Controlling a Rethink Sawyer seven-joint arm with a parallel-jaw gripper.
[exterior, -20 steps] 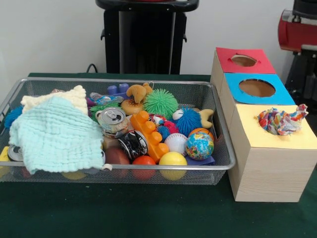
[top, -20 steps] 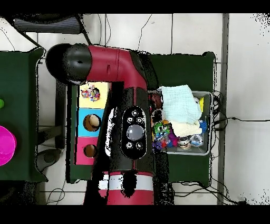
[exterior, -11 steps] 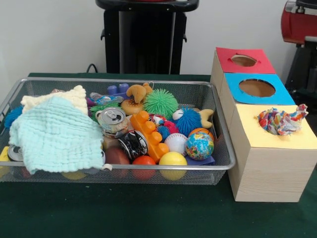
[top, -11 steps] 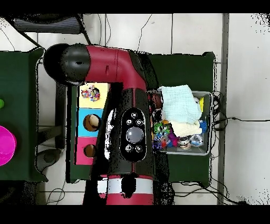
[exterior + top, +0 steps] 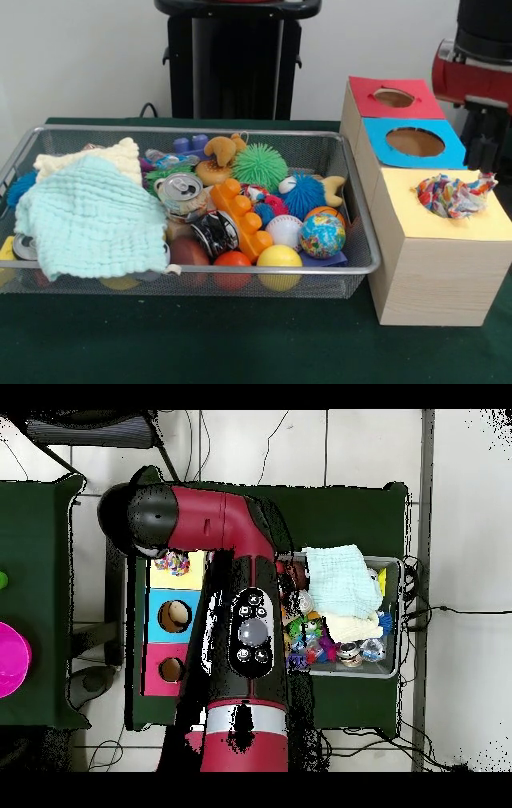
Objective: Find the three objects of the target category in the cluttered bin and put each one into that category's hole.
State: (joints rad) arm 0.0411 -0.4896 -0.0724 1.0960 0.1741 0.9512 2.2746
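A multicoloured cloth (image 5: 454, 196) sits bunched in the hole of the yellow-topped box (image 5: 448, 228), sticking out above the rim; the overhead view shows the cloth (image 5: 172, 564) partly under the arm. My gripper (image 5: 482, 150) hangs at the right edge, just behind and above that cloth, apart from it. In the wire bin (image 5: 192, 129) a mint cloth (image 5: 92, 220) lies over a cream cloth (image 5: 84, 160) at the left. Balls, cans and toys fill the rest of the bin.
The blue-topped box (image 5: 448, 152) and the red-topped box (image 5: 424, 104) stand behind the yellow one, each with an open round hole. An orange toy brick (image 5: 240, 216), a globe ball (image 5: 322, 234) and a tin can (image 5: 181, 192) lie in the bin. Green table (image 5: 200, 336).
The red arm has swung in and come lower at the right, over the yellow box. The cloth in the hole and the bin's contents have not moved.
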